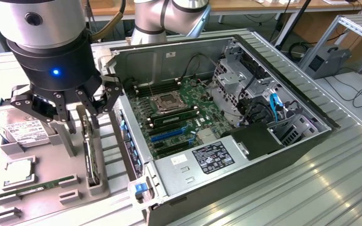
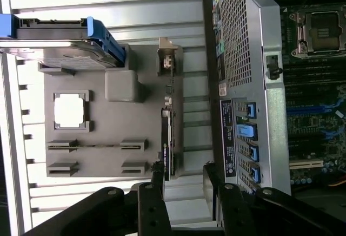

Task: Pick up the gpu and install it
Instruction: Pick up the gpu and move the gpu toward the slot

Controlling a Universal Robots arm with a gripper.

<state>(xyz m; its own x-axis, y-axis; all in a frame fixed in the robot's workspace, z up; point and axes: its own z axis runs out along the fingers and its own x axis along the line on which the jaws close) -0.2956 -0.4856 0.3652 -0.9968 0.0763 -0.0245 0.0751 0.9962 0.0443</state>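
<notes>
While the gripper point(image 1: 68, 117) hangs spread, the gpu point(image 1: 91, 157) stands edgewise beneath

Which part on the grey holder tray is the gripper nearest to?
The gpu, the thin card standing on edge beside the computer case; the open gripper hangs right over it. Hard drive, CPU and RAM stick lie farther off.

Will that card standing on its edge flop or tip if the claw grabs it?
Probably stiff: the gpu looks like a rigid flat board. Standing on its thin edge in a holder, it might tip if nudged sideways.
</notes>
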